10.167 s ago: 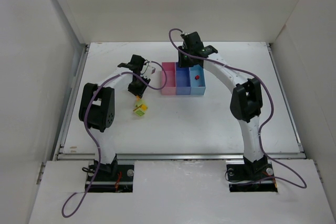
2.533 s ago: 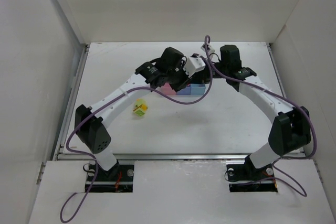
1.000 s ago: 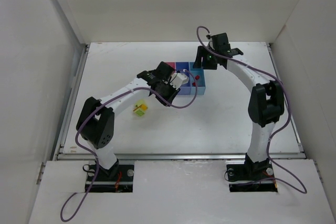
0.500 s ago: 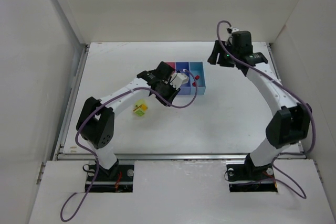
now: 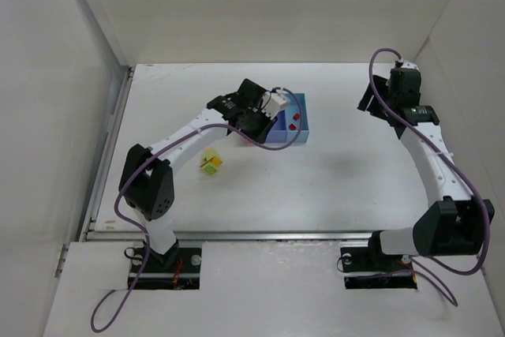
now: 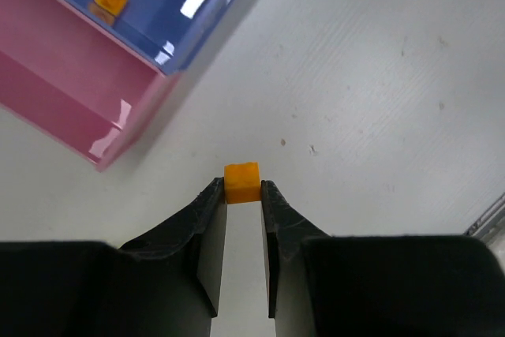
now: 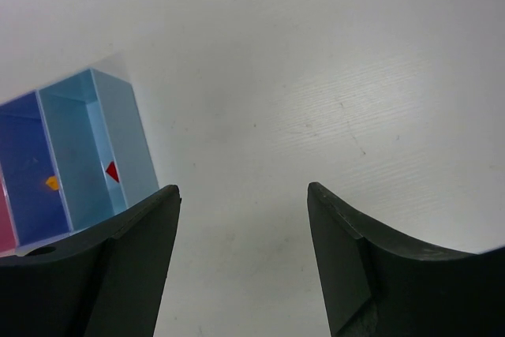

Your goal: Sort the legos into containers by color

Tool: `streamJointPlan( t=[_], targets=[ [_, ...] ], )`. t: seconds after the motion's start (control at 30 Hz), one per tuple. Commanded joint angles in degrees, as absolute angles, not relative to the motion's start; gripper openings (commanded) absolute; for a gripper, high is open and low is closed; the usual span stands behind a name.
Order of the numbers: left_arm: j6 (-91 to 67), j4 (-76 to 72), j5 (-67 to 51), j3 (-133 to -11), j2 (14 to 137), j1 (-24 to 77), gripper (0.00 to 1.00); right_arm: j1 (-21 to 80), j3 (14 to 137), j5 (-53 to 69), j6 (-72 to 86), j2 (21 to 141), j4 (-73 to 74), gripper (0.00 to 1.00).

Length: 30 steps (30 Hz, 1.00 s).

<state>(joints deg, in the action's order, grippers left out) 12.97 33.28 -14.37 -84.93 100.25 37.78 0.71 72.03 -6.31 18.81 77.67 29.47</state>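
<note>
Orange lego (image 6: 241, 181) pinched between the left fingers (image 6: 207, 226), at seven o'clock of the containers (image 6: 71, 108): delivery step, next move probably a carry toward one o'clock over the purple-blue bin (image 6: 170, 17); right fingers (image 7: 130, 266) wide, empty.

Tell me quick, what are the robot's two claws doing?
Left gripper: shut on an orange lego.
Right gripper: open, holding nothing.
</note>
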Motion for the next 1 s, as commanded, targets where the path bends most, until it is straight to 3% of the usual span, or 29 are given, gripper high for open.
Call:
streamJointPlan(
  t=[0.0,0.33,0.8,0.87,0.9,0.93,0.97],
  targets=[
    [13.36,31.46,-12.31,-89.55,100.81,37.62,0.0,0.26,70.85,-9.49,19.07,75.15,27.95,0.71],
    [10.99,16.62,-6.51,-92.63,105.29,37.62,0.0,-0.26,67.51,-9.49,19.6,74.09,27.95,0.71],
    [8.7,14.32,-3.43,-102.47,118.2,37.09,0.01,-0.26,65.92,-8.96,19.6,72.95,27.42,0.71],
    [8.7,16.16,-3.43,-105.71,120.57,37.09,0.17,-0.26,65.92,-8.96,19.6,72.95,27.42,0.71],
    [8.7,17.04,-3.43,-106.34,120.59,37.09,0.3,-0.26,65.92,-8.96,19.08,72.95,27.42,0.71],
    [8.7,17.57,-3.43,-106.35,121.2,37.09,0.5,-0.26,65.92,-8.96,19.07,72.95,27.42,0.71],
    [8.7,17.58,-3.43,-106.35,121.2,37.09,0.56,-0.26,65.92,-8.96,19.07,72.43,27.42,0.71]
  ],
)
